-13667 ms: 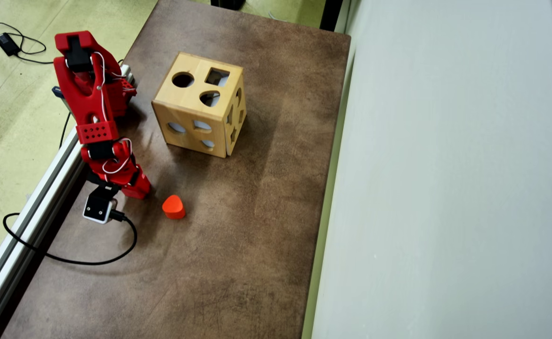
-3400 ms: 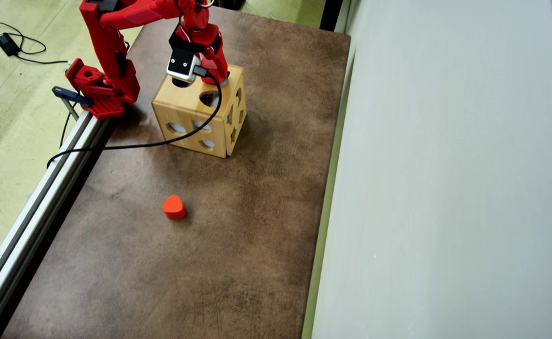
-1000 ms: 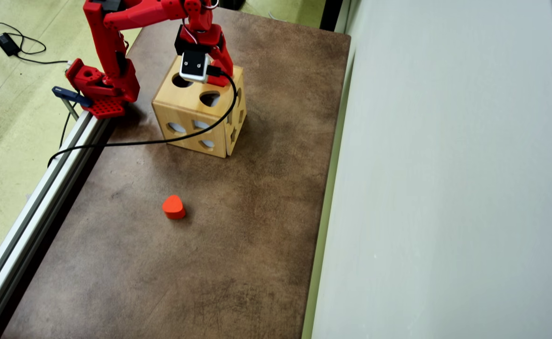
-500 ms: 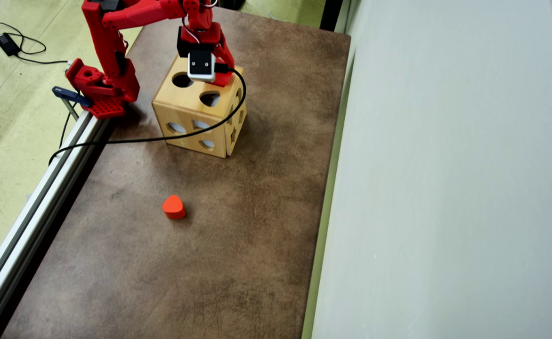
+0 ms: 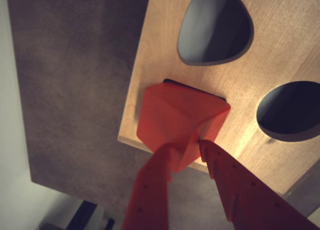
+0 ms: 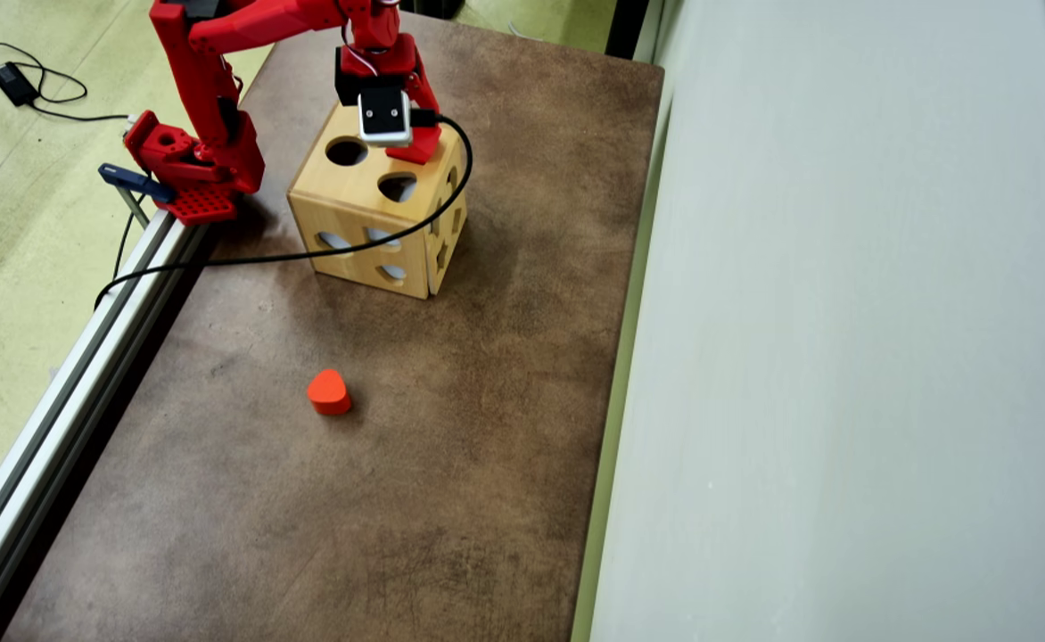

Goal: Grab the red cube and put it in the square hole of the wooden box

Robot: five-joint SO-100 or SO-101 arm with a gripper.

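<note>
In the wrist view my red gripper point(image 5: 186, 149) is shut on the red cube point(image 5: 175, 117), pinching its near corner. The cube sits tilted over the dark square hole at the corner of the wooden box's top face point(image 5: 280, 65); only a thin black edge of the hole shows behind it. A rounded-triangle hole point(image 5: 215, 27) and a round hole point(image 5: 292, 110) lie beyond. In the overhead view the wooden box point(image 6: 371, 214) stands near the arm's base, and the gripper point(image 6: 415, 147) is over its top far corner, with the cube hidden under the wrist camera.
A red rounded-triangle block point(image 6: 328, 392) lies on the brown table mat point(image 6: 451, 428) in front of the box. A black cable point(image 6: 308, 254) loops across the box's front. An aluminium rail point(image 6: 68, 374) runs along the mat's left edge; a pale wall point(image 6: 843, 321) borders the right.
</note>
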